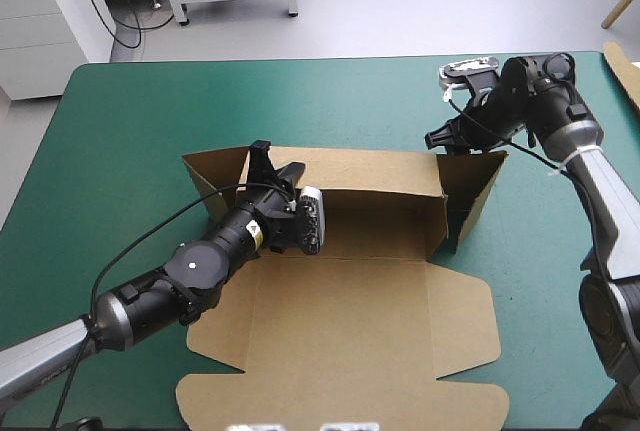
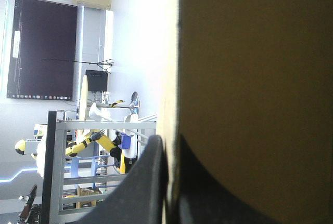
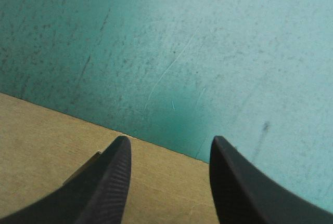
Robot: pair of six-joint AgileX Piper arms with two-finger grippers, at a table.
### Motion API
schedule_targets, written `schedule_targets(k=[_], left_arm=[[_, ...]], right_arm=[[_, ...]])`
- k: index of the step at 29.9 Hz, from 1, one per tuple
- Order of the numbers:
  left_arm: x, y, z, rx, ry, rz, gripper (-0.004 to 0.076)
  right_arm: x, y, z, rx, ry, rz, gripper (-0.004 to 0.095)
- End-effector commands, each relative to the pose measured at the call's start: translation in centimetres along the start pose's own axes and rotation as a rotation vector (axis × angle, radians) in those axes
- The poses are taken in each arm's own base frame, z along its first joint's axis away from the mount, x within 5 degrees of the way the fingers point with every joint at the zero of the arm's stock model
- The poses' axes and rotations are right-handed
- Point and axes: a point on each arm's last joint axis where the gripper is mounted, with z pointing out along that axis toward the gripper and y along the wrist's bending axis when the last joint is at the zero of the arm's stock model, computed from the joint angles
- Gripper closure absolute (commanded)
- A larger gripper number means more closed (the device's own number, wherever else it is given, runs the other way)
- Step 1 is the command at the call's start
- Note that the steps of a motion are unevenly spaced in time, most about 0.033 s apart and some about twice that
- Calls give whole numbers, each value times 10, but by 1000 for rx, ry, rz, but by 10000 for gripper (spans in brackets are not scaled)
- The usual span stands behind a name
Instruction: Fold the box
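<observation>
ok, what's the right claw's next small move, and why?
Probably ease the right claw down and close it on the box's raised right end flap. The claw is open with that flap's edge right beneath it, while the left claw is shut on the box at the other end.

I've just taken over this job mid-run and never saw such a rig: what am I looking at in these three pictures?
Two robot arms work at a table with a teal-green cover. The wide picture looks down from above and behind them; the other two come from a camera on each wrist. On the cover lies a brown box, a cut board sheet with its far wall and the flaps at both ends of it raised. The left gripper has its fingers shut on the far wall near its left end. The right gripper is open at the box's far right corner, holding nothing.
</observation>
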Motion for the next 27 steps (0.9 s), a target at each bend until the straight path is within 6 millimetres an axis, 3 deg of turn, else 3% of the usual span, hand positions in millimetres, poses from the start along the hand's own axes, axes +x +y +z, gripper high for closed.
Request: schedule_targets(k=[1, 15, 27], left_arm=[[-4, 13, -8, -47, -16, -32, 731], [-2, 14, -8, -58, 5, -34, 731], [-2, 8, 0, -34, 17, -26, 731]], right_arm=[[5, 2, -31, 16, -58, -27, 466], [6, 0, -40, 44, -74, -17, 465], [13, 1, -73, 96, -144, -31, 465]])
